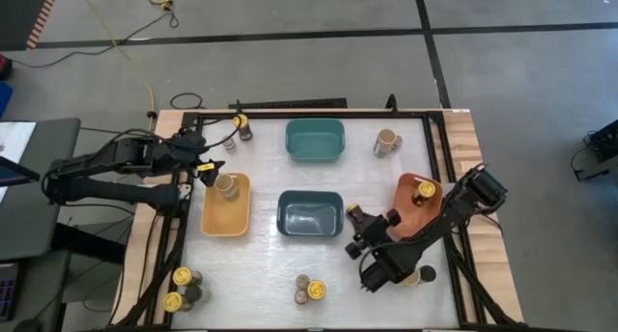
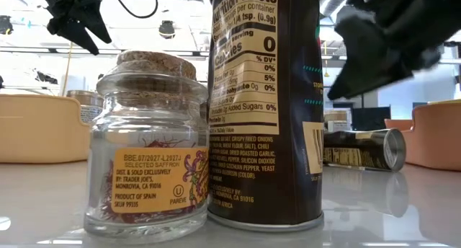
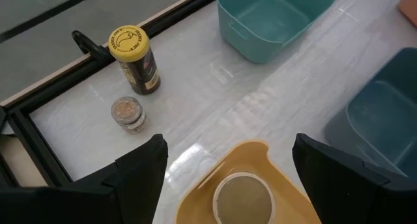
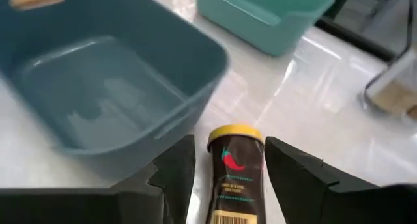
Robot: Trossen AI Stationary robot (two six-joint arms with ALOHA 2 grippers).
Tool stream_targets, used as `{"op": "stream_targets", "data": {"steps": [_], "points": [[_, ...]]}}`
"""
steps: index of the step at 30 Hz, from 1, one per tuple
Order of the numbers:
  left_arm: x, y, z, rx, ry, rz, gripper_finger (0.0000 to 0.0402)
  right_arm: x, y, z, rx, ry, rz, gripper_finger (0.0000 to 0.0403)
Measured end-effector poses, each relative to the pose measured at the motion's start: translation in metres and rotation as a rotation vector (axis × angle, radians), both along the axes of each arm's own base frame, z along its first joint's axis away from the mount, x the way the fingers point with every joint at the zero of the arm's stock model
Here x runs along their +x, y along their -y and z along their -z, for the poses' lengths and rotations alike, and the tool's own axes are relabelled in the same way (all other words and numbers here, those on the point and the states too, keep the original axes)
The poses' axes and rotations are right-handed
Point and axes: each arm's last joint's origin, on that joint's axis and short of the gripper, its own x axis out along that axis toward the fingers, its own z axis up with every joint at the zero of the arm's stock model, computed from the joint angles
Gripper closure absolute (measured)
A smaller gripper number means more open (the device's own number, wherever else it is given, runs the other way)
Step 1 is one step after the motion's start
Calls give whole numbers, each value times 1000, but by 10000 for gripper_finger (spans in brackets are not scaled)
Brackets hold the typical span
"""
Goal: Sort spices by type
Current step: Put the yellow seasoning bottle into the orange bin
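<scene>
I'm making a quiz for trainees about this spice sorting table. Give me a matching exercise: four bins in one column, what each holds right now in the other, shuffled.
Bins:
1. yellow bin
2. orange bin
3. teal bin
4. dark-blue bin

Contents:
A. one yellow-lidded jar
B. nothing; it sits at the far middle of the table
C. one wide tan-topped jar, under the open left claw
D. nothing; the right claw is beside it, above a yellow-lidded bottle

Pairs: 1-C, 2-A, 3-B, 4-D
</scene>
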Motion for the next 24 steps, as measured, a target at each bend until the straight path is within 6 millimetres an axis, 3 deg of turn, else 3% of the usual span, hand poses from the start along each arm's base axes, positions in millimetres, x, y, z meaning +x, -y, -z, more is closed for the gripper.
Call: {"op": "stream_targets", "data": {"steps": [11,20,24], "points": [[0,0,0,0,0,0,85,27,-22,-62,-99,-260,-290,190],[0,0,0,5,-7,6,85,29,-27,-96,37,-349,-338,184],[0,0,0,14,-15,16,85,30,-28,-102,68,-351,-347,184]]}}
